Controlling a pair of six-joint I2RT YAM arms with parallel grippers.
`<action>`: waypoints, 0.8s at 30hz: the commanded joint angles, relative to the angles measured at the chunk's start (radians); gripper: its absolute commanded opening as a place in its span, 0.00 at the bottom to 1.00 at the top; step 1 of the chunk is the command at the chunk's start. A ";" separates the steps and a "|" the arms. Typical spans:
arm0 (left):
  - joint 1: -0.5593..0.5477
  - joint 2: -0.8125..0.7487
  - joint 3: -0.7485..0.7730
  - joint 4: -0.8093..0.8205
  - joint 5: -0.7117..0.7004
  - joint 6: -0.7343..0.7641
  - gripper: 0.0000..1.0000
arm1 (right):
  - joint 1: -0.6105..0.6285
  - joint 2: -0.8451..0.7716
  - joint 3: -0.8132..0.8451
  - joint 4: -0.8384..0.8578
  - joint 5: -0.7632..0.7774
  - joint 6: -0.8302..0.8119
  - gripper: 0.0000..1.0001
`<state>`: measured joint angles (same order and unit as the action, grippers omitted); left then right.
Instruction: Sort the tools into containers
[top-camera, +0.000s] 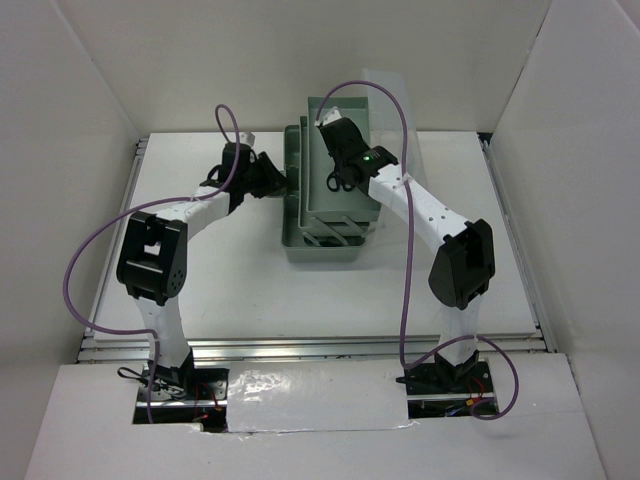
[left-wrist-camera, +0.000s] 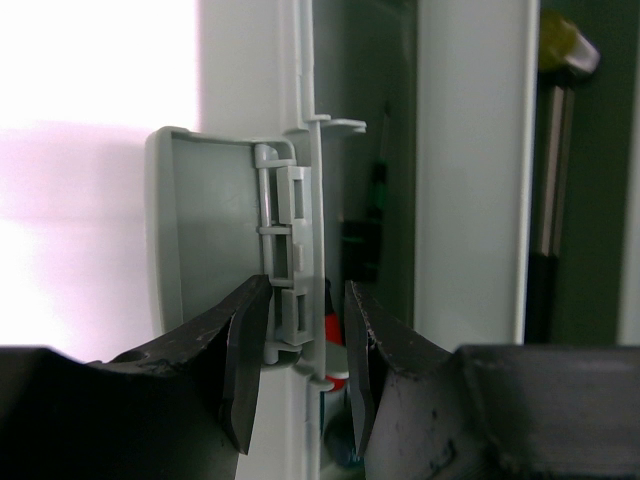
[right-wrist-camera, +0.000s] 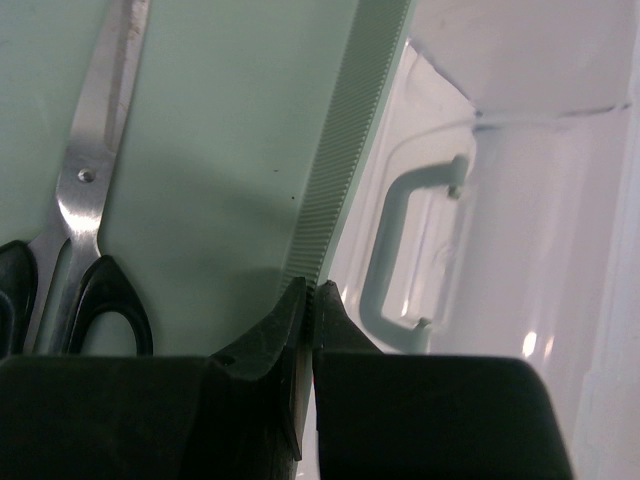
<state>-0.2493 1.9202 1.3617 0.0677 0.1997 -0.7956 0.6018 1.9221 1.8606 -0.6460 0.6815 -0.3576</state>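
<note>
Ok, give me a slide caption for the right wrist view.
Right end effector pinching the ribbed rim of the sage-green plastic toolbox tray, black-handled steel scissors lying inside.

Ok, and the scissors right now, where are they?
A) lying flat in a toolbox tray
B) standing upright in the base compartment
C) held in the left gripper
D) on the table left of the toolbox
A: the scissors lie flat on the floor of the tray, left of the right gripper, which is shut on that tray's ribbed rim.
</note>
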 joint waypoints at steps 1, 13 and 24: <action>-0.191 0.092 0.016 0.027 0.250 -0.122 0.49 | 0.007 -0.035 -0.087 0.138 -0.119 -0.145 0.00; -0.248 0.145 0.123 0.013 0.161 -0.146 0.71 | -0.066 -0.123 -0.297 0.387 -0.051 -0.398 0.00; -0.088 -0.180 -0.044 0.058 0.010 -0.094 0.83 | -0.089 -0.167 -0.478 0.641 0.021 -0.564 0.00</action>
<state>-0.3882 1.8408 1.3537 0.0811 0.2283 -0.8944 0.4820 1.7977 1.4151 -0.1211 0.7509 -0.8314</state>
